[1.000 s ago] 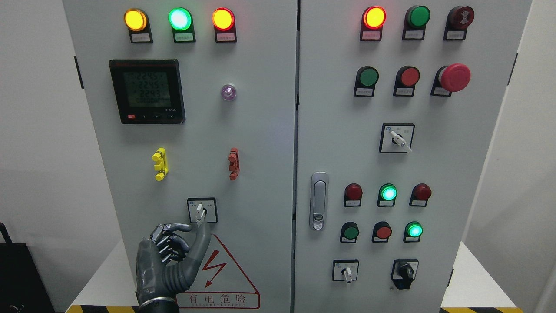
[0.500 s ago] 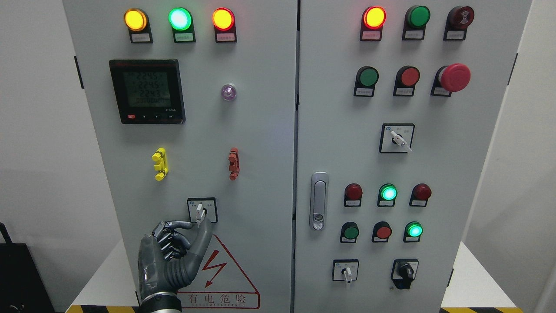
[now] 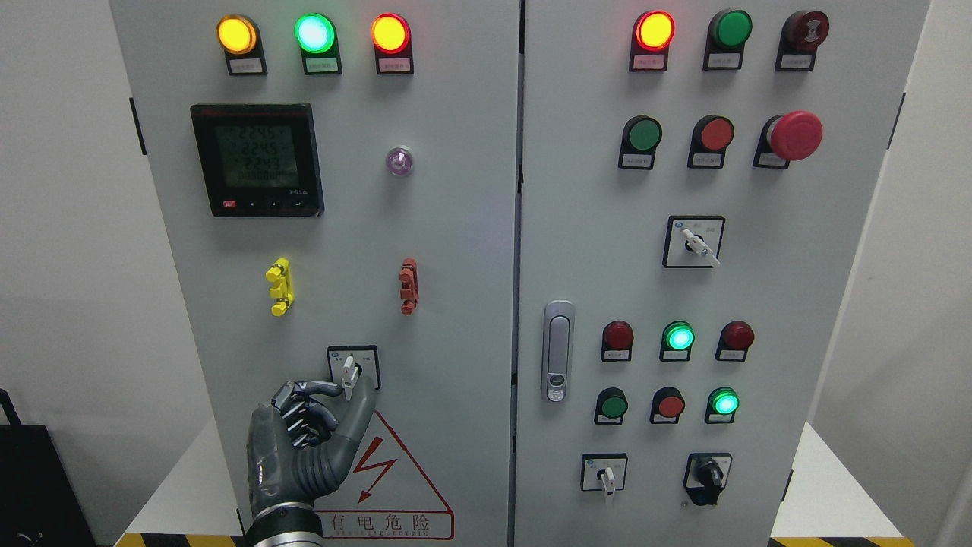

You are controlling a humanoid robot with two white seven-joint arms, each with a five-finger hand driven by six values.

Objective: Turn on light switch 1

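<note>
Moved: since a second ago my left hand (image 3: 311,444) has climbed toward 12 o'clock; thumb and forefinger now bracket the lever's lower end.
Switch 1: rotary selector (image 3: 351,370), low on the left cabinet door (image 3: 456,304), lever near upright.
Hand state: forefinger and thumb pinching at the lever, other fingers curled; firm hold not certain.
Handling: small rigid lever, likely stiff with a detent; smooth, may slip; take it by the flat sides.
Containers: closed cabinet, contents hidden.
At 6 o'clock: warning triangle (image 3: 395,486).
Right hand: unseen.
</note>
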